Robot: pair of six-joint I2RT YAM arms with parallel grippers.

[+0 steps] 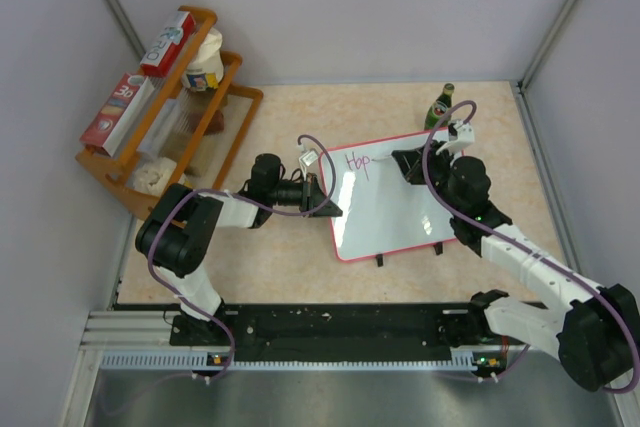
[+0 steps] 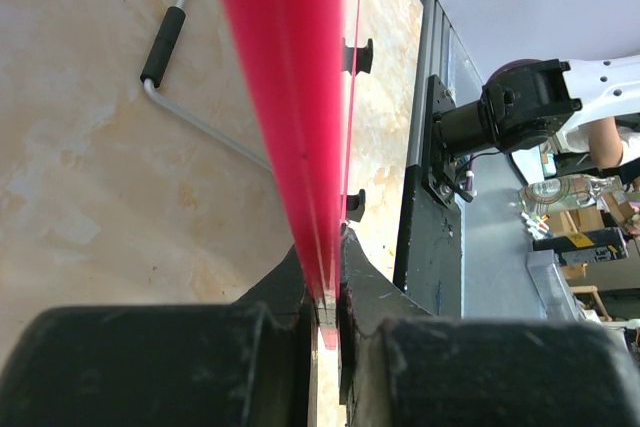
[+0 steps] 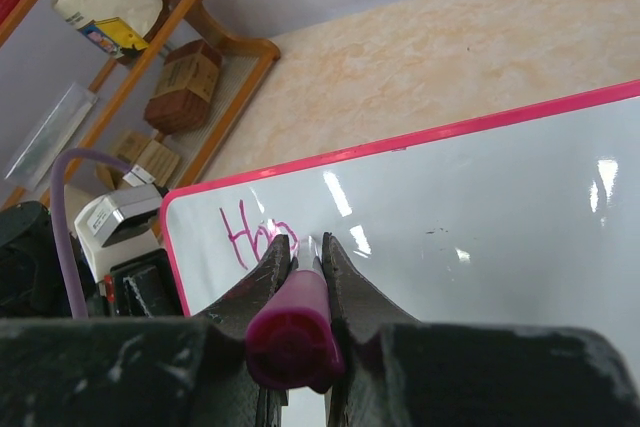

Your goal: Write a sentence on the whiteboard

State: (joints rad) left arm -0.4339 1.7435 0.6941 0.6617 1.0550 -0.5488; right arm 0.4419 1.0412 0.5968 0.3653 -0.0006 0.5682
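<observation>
At the whiteboard (image 1: 385, 217), left tool (image 2: 325, 292) clamps its rim, right tool (image 3: 303, 245) grips a marker (image 3: 293, 332), tip hidden.

Light is bright, even & from overhead in all 3 views; shadows on the table (image 1: 300, 112) are soft & faint. Top view is sharp enough but low-res, w/ walls splaying outward at the edges. The whiteboard (image 1: 390, 207) is glossy: white glare streaks cross it in the right wrist view. Left wrist view: the board's red rim is an oversaturated near blur, left gripper (image 2: 323, 282) fingers dark, unfocused. Right wrist view: marker (image 3: 292, 337) & right gripper (image 3: 305, 247) soft; shelf (image 3: 215, 57) clearer.
</observation>
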